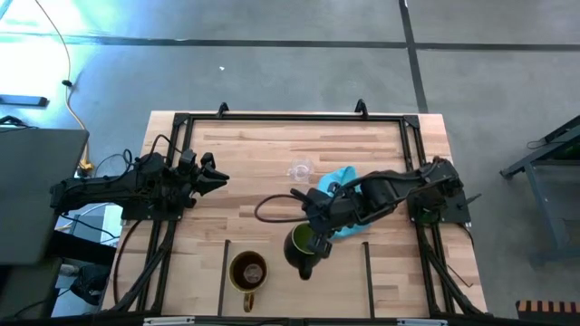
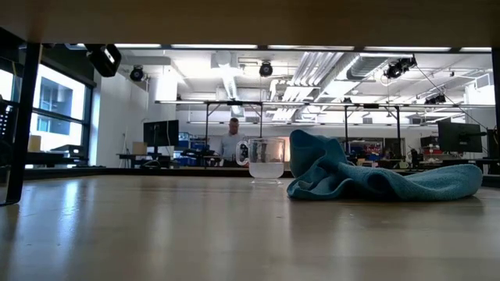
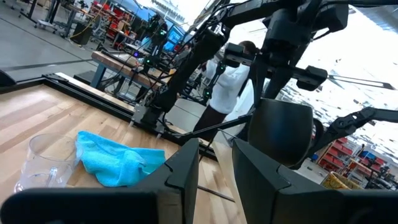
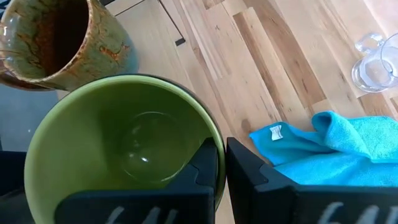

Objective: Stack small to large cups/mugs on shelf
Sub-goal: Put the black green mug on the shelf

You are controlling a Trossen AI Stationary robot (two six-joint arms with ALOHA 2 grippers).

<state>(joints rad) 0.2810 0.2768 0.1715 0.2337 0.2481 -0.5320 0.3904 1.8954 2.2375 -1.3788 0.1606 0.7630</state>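
Step 2: we're carrying green mug (image 4: 124, 149), right gripper (image 4: 221, 165) pinching its rim, w/ left gripper (image 1: 216, 175) nearly closed, waiting. Next we're judging it needs lowering onto shelf (image 1: 390, 272) beside brown mug (image 1: 247, 271).

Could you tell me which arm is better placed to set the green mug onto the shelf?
Right: its gripper already pinches the dark-outside green mug's rim beside the brown mug; the left gripper waits farther away.
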